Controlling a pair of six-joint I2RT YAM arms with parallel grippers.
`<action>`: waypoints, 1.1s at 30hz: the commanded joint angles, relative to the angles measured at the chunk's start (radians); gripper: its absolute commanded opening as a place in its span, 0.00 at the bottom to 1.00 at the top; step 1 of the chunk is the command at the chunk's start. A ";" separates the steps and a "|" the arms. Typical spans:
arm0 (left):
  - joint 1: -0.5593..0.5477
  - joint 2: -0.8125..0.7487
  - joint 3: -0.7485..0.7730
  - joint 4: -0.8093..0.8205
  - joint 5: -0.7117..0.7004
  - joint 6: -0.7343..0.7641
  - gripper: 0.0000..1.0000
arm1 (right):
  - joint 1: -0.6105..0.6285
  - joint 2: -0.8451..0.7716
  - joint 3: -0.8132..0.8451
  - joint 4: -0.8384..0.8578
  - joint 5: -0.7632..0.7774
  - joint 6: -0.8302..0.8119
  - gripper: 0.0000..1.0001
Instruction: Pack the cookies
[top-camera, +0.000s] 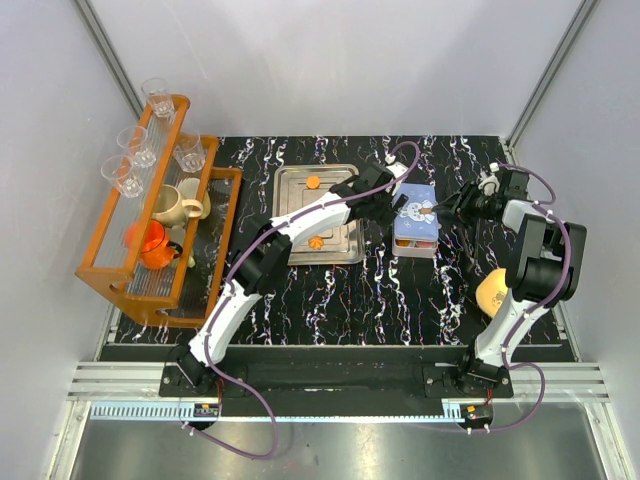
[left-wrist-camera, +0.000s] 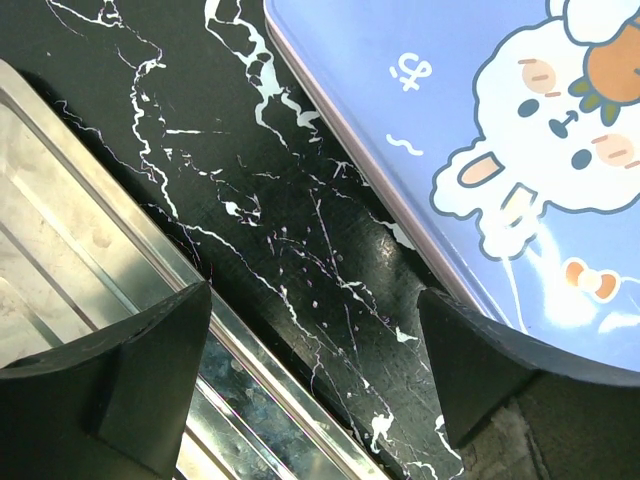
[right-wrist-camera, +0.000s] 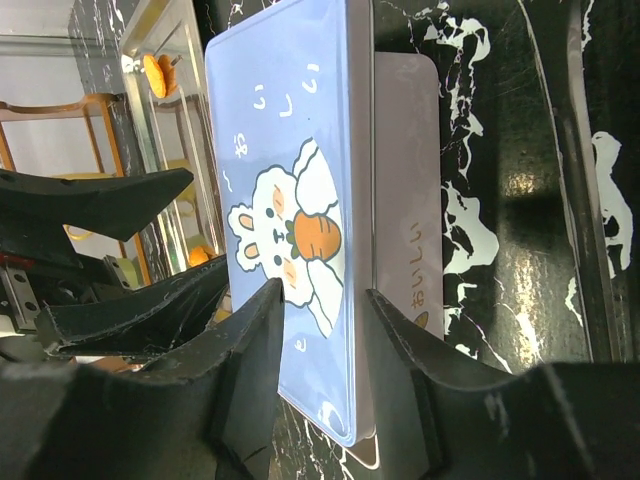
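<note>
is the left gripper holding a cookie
No, the left gripper is open, with only bare table between its jaws, beside the tray.

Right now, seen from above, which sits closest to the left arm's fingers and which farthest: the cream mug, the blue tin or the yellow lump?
1. The blue tin, right beside the left fingers, on their right.
2. The yellow lump, off to the right and nearer the front.
3. The cream mug, far left on the wooden rack.
</note>
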 joint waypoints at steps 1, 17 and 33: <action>-0.008 0.007 0.052 0.022 0.016 -0.011 0.88 | -0.005 -0.065 0.031 -0.014 0.022 -0.036 0.47; -0.012 -0.008 0.026 0.025 0.002 -0.011 0.88 | -0.004 -0.123 0.031 -0.057 0.062 -0.119 0.48; 0.021 -0.148 -0.131 0.077 -0.030 0.004 0.88 | 0.068 -0.184 0.125 -0.201 0.088 -0.378 0.54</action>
